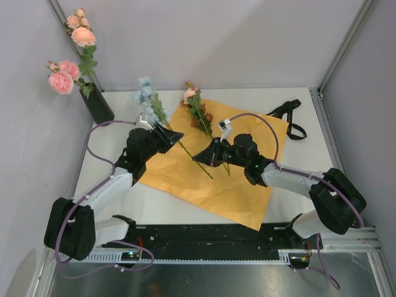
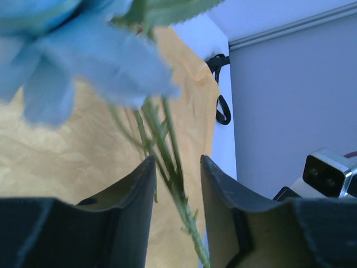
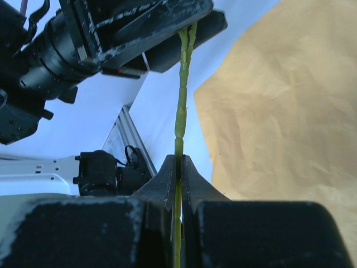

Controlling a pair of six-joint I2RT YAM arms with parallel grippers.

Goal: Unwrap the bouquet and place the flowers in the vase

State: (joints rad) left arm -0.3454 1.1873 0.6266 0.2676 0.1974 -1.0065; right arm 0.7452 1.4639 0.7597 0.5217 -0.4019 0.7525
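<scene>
You see the orange paper (image 1: 241, 179) lying flat and unfolded on the table; I give all places from it. Over its far left edge your left gripper (image 1: 175, 137) stands around the stem (image 2: 173, 167) of the pale blue flower (image 1: 147, 96). In the left wrist view its two fingers (image 2: 131, 195) are apart, with the stem between them and a thin gap on each side, so it does not clamp the stem. The blue bloom reaches out beyond the paper's far left edge.

Your right gripper (image 1: 199, 156), above the left part of the paper, is pressed together on the lower part of the same stem. In the right wrist view the stem runs from its closed fingers up to the left gripper.

A brownish flower (image 1: 199, 110) lies on the far corner of the paper. The vase (image 1: 99, 106) stands upright well to the left of the paper, by the wall, with pink flowers (image 1: 69, 73) in it. The black ribbon (image 1: 291, 117) lies on the table at the paper's right corner.
</scene>
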